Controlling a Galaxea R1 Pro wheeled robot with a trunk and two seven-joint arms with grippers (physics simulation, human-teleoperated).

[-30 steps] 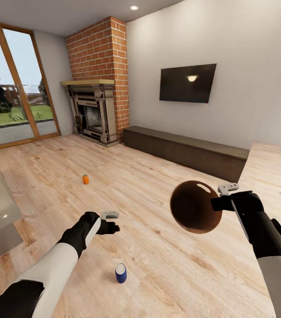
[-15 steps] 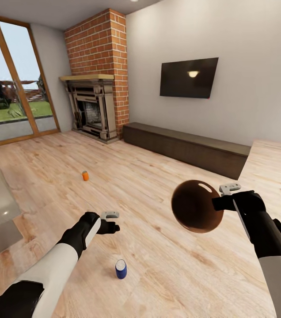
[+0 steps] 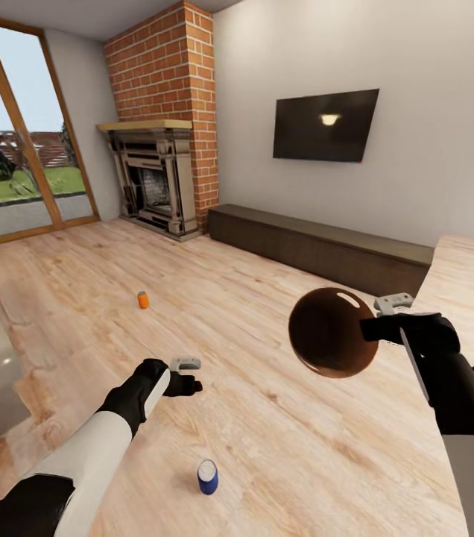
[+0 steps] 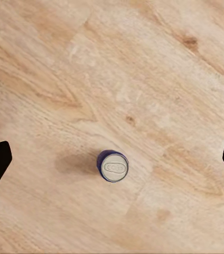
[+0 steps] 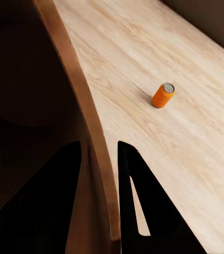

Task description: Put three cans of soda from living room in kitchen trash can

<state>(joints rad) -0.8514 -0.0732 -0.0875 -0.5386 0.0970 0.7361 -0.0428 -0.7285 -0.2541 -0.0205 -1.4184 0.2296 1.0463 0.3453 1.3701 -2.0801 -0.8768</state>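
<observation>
1. Blue can point(image 4: 112, 165), silver top with embossed writing too small to read, stands upright on the light wood floor point(image 3: 267, 418).
2. Orange soda can point(image 3: 143, 300) stands mid-floor, well apart.
3. Right hand point(image 3: 371, 328) clamps the glossy copper-brown trash can point(image 3: 330, 332) rim.
4. Left hand point(image 3: 188, 377) spread wide.

The floor point(image 3: 267, 418) is of light wood planks. A red-brick chimney point(image 3: 166, 67) stands in the corner above a stone fireplace point(image 3: 151, 183). Beside it a long low dark cabinet point(image 3: 319, 250) runs along the pale wall point(image 3: 431, 179), under a black television point(image 3: 325, 125). Wood-framed glass doors point(image 3: 13, 142) show grass and trees.
</observation>
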